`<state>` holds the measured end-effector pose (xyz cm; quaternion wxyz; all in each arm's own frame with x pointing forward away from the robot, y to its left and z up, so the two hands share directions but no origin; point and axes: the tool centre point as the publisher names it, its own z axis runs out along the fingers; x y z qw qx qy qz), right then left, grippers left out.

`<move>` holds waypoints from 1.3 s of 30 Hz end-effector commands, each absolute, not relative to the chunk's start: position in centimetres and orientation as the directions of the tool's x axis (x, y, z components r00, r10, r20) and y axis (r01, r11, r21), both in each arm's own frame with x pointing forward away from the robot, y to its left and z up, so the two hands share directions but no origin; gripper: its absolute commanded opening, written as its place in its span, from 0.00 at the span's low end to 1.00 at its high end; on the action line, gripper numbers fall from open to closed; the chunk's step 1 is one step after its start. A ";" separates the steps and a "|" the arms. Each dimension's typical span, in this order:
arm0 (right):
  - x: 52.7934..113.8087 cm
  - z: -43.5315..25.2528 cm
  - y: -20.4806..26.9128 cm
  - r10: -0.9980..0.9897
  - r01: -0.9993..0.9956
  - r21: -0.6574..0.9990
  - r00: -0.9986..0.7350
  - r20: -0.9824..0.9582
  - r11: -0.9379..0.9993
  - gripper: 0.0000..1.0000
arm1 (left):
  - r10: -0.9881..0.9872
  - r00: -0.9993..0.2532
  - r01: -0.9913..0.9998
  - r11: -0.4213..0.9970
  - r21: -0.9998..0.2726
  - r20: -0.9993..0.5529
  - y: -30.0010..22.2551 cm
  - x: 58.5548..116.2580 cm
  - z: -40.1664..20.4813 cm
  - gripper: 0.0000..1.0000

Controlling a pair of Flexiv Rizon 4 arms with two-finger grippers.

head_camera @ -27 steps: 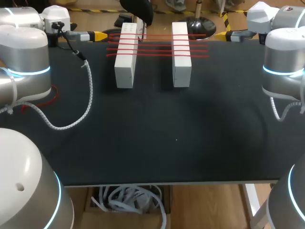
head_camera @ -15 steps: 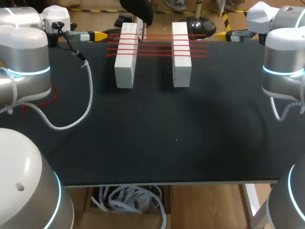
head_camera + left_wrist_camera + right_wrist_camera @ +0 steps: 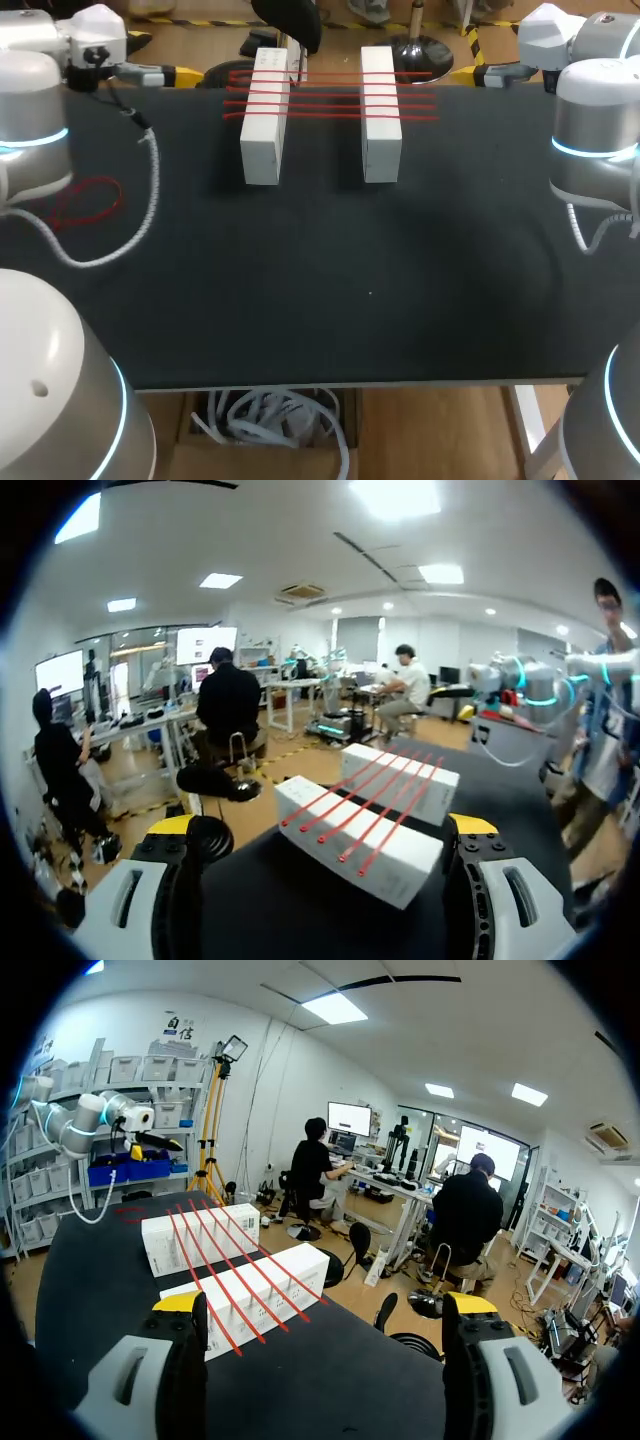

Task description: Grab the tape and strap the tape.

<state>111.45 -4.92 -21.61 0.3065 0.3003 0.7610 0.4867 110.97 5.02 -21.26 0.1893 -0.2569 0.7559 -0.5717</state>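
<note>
A robotics lab, by the look of it: two silver robot arms with glowing blue rings, the left arm (image 3: 35, 130) and the right arm (image 3: 595, 130), flank a black-covered table (image 3: 330, 300) holding two white blocks (image 3: 262, 150) strung with red bands (image 3: 330, 95); a ribbed cable (image 3: 150, 200) loops off the left arm

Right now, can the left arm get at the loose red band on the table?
Probably yes. The loose red band lies flat on bare table at the left, apart from the white blocks. The left gripper is open; only its white cable curves nearby.
</note>
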 end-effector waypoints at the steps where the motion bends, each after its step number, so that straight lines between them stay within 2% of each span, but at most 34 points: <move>1: 111.5 -21.6 -5.0 0.755 0.158 0.925 -0.632 -0.174 0.345 1.00 | -0.291 -0.954 0.011 0.187 -0.982 -0.066 6.3 110.5 -20.9 1.00; 4: 111.5 -21.6 -5.0 0.755 0.158 0.925 -0.632 -0.174 0.345 1.00 | -0.140 -0.981 0.111 0.174 -0.978 -0.136 5.9 109.6 -20.5 1.00; 7: 111.5 -21.6 -5.0 0.755 0.158 0.925 -0.632 -0.174 0.345 1.00 | -0.072 -0.984 0.151 0.165 -0.975 -0.165 5.5 108.8 -20.0 1.00; 23: 111.5 -21.6 -5.0 0.755 0.158 0.925 -0.632 -0.174 0.345 1.00 | -0.067 -0.984 0.150 0.164 -0.975 -0.163 5.4 108.6 -20.0 1.00; 27: 111.5 -21.6 -5.0 0.755 0.158 0.925 -0.632 -0.174 0.345 1.00 | 0.032 -0.963 0.269 0.185 -0.945 -0.268 4.9 109.4 -18.8 1.00; 30: 111.5 -21.6 -5.0 0.755 0.158 0.925 -0.632 -0.174 0.345 1.00 | 0.060 -0.938 0.347 0.148 -0.926 -0.342 4.4 109.2 -18.6 1.00; 36: 111.5 -21.6 -5.0 0.755 0.158 0.925 -0.632 -0.174 0.345 1.00 | 0.161 -0.907 0.409 0.121 -0.904 -0.389 3.1 108.1 -18.9 1.00; 39: 111.5 -21.6 -5.0 0.755 0.158 0.925 -0.632 -0.174 0.345 1.00 | 0.169 -0.918 0.379 0.118 -0.918 -0.358 2.7 107.5 -19.7 1.00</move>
